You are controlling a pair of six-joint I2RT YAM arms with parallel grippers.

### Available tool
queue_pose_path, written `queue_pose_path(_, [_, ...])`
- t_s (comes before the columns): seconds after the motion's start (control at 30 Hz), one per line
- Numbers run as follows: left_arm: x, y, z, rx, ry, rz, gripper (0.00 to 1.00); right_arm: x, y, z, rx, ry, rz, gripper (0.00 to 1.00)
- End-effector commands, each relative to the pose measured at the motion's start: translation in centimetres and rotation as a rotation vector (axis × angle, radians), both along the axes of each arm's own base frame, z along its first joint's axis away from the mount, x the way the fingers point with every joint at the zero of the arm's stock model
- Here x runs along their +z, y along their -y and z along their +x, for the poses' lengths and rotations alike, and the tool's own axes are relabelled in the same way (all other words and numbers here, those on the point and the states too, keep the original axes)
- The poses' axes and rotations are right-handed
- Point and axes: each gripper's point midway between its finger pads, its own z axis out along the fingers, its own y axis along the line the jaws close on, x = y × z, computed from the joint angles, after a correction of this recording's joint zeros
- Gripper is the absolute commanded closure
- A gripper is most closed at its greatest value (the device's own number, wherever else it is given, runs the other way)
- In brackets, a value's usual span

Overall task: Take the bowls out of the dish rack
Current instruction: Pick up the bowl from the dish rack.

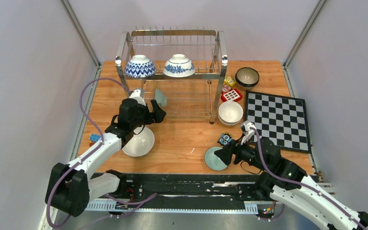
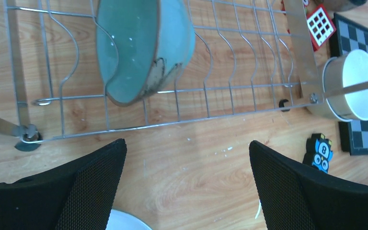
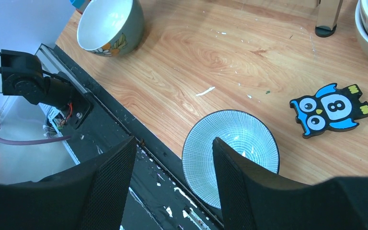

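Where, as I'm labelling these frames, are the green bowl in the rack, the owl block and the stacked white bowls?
green bowl (image 2: 129, 43), left wrist view, on its inside.
owl block (image 3: 330, 109), right wrist view, on its belly.
stacked white bowls (image 1: 230, 113), top external view, inside the top bowl.

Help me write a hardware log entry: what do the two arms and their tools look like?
Both the left arm and right arm have white link shells joined by black joint housings. A purple cable loops along each. The left tool and right tool carry broad black fingers with a fine mesh-textured face.
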Motion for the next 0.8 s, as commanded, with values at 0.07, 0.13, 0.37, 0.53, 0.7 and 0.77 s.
queue_pose_path(0.07, [2.5,-0.3,1.4,0.002,0.098,-0.033,0.00,-0.7,1.0,0.0,-0.040,-0.009,-0.003,0.37])
queue_pose_path(0.13, [2.7,-1.2,1.7,0.035,0.118,0.013,0.00,-0.7,1.1,0.0,-0.047,-0.010,0.001,0.37])
queue_pose_path(0.37, [4.2,-2.3,3.6,0.037,0.233,0.136,0.06,-0.9,0.6,0.2,-0.040,-0.020,-0.001,0.37])
queue_pose_path(0.53, [4.1,-1.7,5.0,-0.013,0.283,0.176,0.13,-0.8,0.2,0.2,-0.026,-0.019,0.011,0.37])
queue_pose_path(0.7, [2.3,-0.3,5.8,-0.100,0.279,0.183,0.21,-0.8,0.1,0.2,-0.021,-0.015,0.017,0.37])
queue_pose_path(0.77, [2.0,-0.2,6.2,-0.100,0.288,0.171,0.23,-0.8,0.1,0.1,-0.018,-0.012,0.020,0.37])
